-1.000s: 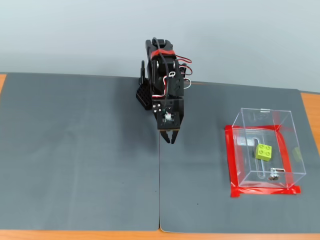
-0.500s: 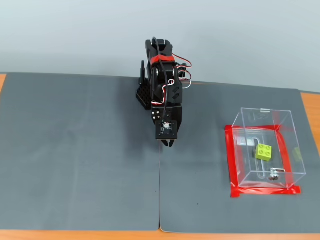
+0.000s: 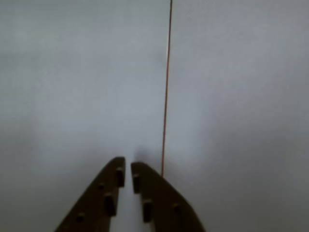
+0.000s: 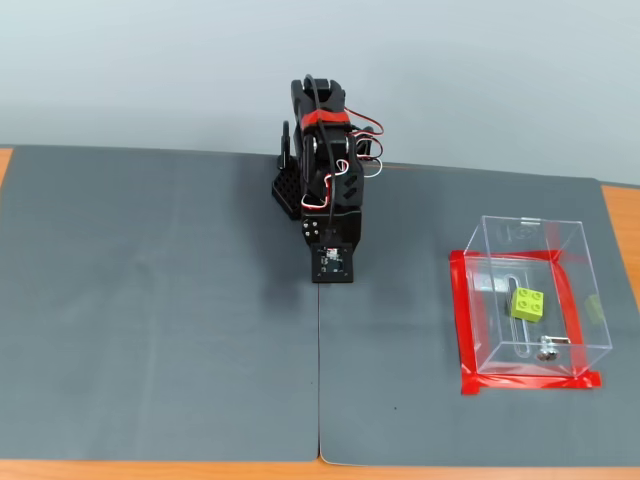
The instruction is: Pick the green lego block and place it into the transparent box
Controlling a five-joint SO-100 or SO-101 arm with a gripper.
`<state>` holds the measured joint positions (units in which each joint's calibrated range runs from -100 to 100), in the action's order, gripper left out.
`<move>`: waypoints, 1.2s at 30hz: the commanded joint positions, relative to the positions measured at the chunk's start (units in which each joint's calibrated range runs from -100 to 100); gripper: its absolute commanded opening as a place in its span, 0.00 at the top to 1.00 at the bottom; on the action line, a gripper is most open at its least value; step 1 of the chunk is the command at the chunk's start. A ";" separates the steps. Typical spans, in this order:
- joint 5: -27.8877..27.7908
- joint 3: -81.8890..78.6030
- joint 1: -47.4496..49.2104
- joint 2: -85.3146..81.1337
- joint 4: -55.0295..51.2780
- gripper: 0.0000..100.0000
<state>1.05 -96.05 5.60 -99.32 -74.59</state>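
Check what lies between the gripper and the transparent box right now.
Only bare grey mat in the fixed view. The gripper is folded at the arm's base, left of the transparent box, which already holds the green lego block.

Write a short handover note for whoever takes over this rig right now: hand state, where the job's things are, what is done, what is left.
Hand: empty, its two fingertips close together with only a narrow gap, pointing down at bare grey mat beside the mat seam.
Arm: folded near its base at the back of the table, apart from the box.
Green lego block: inside the transparent box, on its floor, studs up.
Done: block is in the box.
Left: nothing apparent; the arm looks parked.
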 commanded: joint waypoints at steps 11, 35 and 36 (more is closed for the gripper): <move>-0.56 3.47 1.30 0.00 -0.24 0.98; -0.56 3.47 1.30 0.00 -0.24 0.98; -0.56 3.47 1.30 0.00 -0.24 0.98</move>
<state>0.66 -96.05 7.07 -99.32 -74.76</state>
